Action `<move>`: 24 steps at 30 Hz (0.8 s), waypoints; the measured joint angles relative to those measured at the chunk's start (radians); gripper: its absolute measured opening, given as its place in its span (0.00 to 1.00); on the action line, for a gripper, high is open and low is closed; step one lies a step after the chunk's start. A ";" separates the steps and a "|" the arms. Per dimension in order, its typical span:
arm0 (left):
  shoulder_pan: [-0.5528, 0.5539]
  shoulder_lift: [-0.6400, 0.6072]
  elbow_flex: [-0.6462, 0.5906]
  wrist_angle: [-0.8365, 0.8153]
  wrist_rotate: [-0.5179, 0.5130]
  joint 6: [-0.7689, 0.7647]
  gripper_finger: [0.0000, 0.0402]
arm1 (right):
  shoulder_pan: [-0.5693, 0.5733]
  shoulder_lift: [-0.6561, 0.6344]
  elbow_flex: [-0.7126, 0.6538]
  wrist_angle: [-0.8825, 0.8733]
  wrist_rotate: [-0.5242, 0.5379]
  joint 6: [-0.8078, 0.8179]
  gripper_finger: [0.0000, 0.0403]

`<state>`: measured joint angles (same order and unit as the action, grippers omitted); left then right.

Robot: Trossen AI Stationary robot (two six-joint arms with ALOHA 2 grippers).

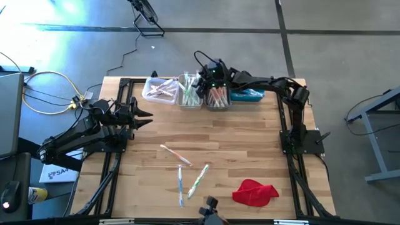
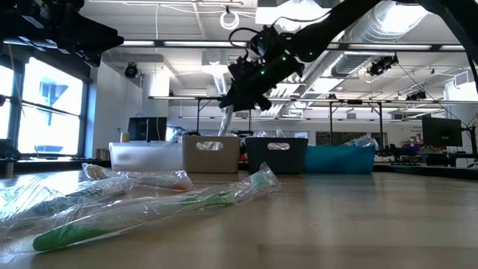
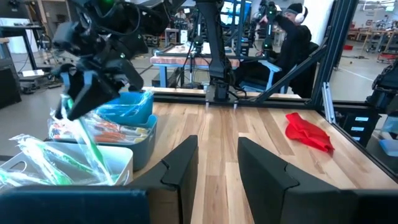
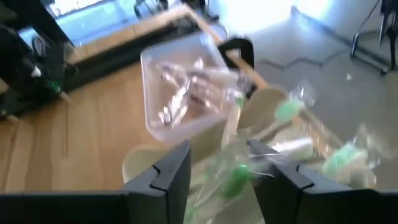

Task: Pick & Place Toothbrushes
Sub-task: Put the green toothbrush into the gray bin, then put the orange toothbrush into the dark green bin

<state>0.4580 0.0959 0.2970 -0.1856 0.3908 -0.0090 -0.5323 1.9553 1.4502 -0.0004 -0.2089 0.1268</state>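
Note:
Four small bins stand in a row at the table's far edge: clear (image 1: 149, 92), beige (image 1: 181, 100), grey (image 1: 218, 105) and blue (image 1: 250, 95), each holding wrapped toothbrushes. My right gripper (image 1: 201, 84) hovers open above the beige bin. A green-handled toothbrush (image 4: 235, 179) in its clear wrapper stands slanted between the fingers, and its lower end (image 3: 99, 168) reaches down among the green ones in that bin. Three more toothbrushes (image 1: 173, 152) (image 1: 180, 184) (image 1: 199, 178) lie flat on the table's near middle. My left gripper (image 1: 145, 117) waits open at the left side, above the table. My right gripper stands over the upper end of the green toothbrush (image 3: 79, 124), a finger on each side of it, coming from above and slanting down. The fingers are well apart, and I cannot tell whether the wrapper touches them. The toothbrush's lower end rests in the beige bin.
A red cloth (image 1: 254, 192) lies crumpled near the table's front right corner. Black frame rails (image 1: 115, 156) run along the left and right sides. The wood between the bins and the loose toothbrushes is bare.

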 joint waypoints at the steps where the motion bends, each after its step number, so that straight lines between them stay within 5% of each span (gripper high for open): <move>1: 0.000 0.000 0.000 0.000 0.000 0.000 0.28 | -0.003 0.000 0.000 0.016 0.002 0.000 0.36; 15: 0.000 0.000 0.000 -0.006 0.000 0.000 0.28 | -0.048 0.000 0.000 0.058 0.142 -0.049 0.29; 24: 0.000 0.000 0.000 -0.029 0.000 -0.006 0.28 | -0.036 -0.017 0.000 0.048 -0.018 -0.045 0.29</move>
<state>0.4580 0.0959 0.2970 -0.2146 0.3909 -0.0149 -0.5685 1.9380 1.4502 0.0476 -0.2268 0.0820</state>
